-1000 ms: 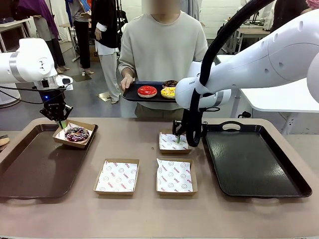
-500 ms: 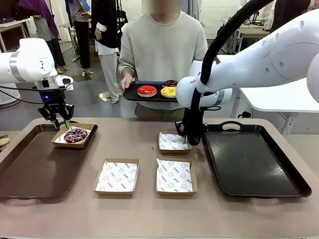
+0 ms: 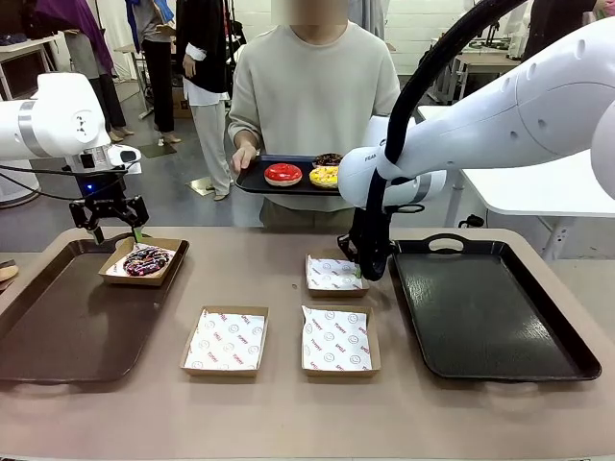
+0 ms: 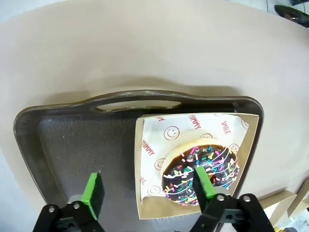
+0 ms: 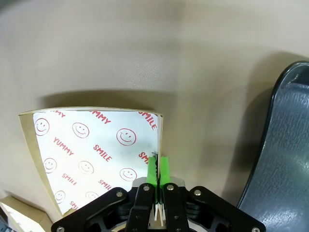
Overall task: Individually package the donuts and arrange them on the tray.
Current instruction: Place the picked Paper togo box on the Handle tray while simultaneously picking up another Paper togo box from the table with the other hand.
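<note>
Left tray (image 3: 58, 327) is set on the table (image 3: 288, 413), left side. A lined box (image 3: 123, 246) is seated on its far right corner, and the dark donut with purple-pink sprinkles (image 3: 146, 260) is sat inside it. The left hand (image 3: 117, 230) is hung above the box's far left edge, fingers spread wide, nothing gripped, clear of the donut.

Near-centre, the near-left empty box (image 3: 225, 340) and near-right empty box (image 3: 335, 338) are laid side by side. The far box (image 3: 330, 274) is placed behind them. Its right wall is pinched by the right hand (image 3: 357, 272), pads clamped on the cardboard.

At the far side, a small tray (image 3: 252, 179) is held by a person (image 3: 312, 91). The red donut (image 3: 283, 175), yellow donut (image 3: 324, 177) and brown donut (image 3: 329, 160) are carried on it.

Right tray (image 3: 480, 307) is set just right of the pinched box.
</note>
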You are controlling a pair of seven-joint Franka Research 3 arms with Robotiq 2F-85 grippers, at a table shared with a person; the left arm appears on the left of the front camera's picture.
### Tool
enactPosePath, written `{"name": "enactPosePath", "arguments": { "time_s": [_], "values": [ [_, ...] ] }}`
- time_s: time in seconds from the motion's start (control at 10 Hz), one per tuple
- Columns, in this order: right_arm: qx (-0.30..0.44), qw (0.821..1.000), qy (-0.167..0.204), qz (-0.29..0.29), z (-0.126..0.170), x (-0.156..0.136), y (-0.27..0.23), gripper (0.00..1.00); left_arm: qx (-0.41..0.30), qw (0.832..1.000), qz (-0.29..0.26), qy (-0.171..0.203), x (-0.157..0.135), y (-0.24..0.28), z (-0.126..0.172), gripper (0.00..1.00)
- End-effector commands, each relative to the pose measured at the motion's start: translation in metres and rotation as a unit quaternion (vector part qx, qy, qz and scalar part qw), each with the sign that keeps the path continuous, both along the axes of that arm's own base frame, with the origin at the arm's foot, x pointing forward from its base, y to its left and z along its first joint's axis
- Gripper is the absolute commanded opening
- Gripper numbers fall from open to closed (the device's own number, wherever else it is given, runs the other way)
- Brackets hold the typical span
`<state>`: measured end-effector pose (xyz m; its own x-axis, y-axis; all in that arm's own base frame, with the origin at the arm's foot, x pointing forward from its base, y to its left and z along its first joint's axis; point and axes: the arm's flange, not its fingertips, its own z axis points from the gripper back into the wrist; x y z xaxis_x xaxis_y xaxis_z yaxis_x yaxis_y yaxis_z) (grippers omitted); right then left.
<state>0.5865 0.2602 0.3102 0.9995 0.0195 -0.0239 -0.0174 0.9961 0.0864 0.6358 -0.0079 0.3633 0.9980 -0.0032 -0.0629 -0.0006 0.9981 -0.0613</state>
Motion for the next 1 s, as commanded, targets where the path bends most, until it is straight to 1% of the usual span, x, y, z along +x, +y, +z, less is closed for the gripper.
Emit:
{"name": "enactPosePath", "arguments": {
  "time_s": [0.0,0.2,0.3,0.4,0.5,0.7,0.8,0.9],
  "values": [
    [-0.008,1.0,-0.005,0.0,-0.005,0.001,0.001,0.0,0.005,1.0,0.006,0.006,-0.002,-0.002,0.004,1.0],
    [-0.006,1.0,-0.001,-0.014,0.003,0.0,0.0,0.0,-0.002,1.0,0.008,0.009,-0.004,-0.001,0.008,1.0],
    [-0.005,1.0,0.002,-0.018,0.015,-0.004,-0.001,0.0,-0.019,1.0,0.002,0.005,-0.01,0.0,0.015,1.0],
    [-0.014,1.0,0.004,-0.021,0.033,-0.012,-0.002,0.0,-0.059,0.998,-0.016,0.001,-0.022,0.006,0.026,1.0],
    [-0.01,1.0,0.002,-0.023,0.06,-0.02,-0.005,0.0,-0.111,0.993,-0.032,-0.004,-0.039,0.016,0.04,1.0],
    [-0.005,0.999,-0.004,-0.032,0.103,-0.03,-0.009,0.0,-0.207,0.977,-0.043,-0.017,-0.069,0.043,0.062,1.0],
    [-0.012,0.999,-0.008,-0.034,0.121,-0.034,-0.01,0.0,-0.261,0.964,-0.052,-0.025,-0.085,0.058,0.07,1.0],
    [-0.018,0.999,-0.01,-0.035,0.139,-0.037,-0.009,0.0,-0.325,0.944,-0.054,-0.023,-0.1,0.075,0.076,1.0]
  ]
}}
